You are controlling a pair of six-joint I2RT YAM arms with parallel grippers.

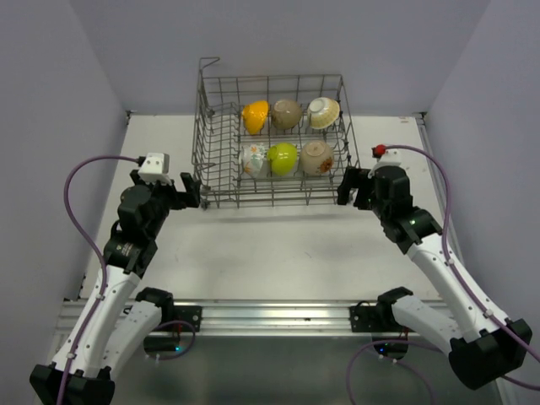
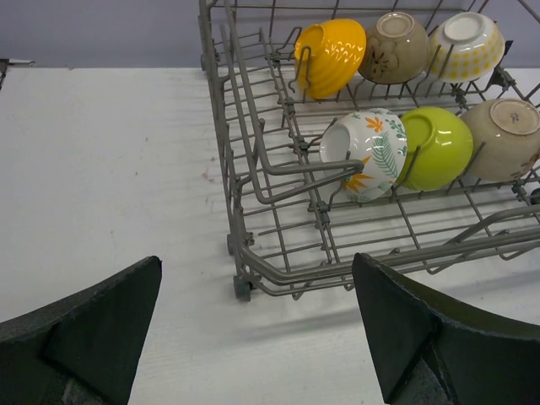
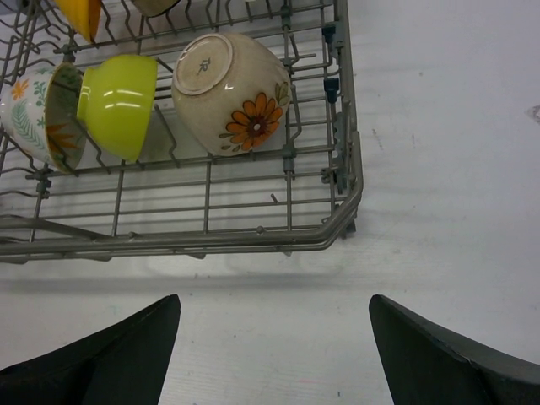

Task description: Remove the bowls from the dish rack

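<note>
Bowls (image 1: 283,158) partly behind dish rack (image 1: 202,160) tines

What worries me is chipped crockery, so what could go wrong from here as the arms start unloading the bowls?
1. The white leaf-patterned ceramic bowl sits tight against the glossy lime-green bowl; lifting either may topple the other.
2. The left gripper and right gripper sit outside the grey wire dish rack; its tall grid walls and tines could snag fingers.
</note>
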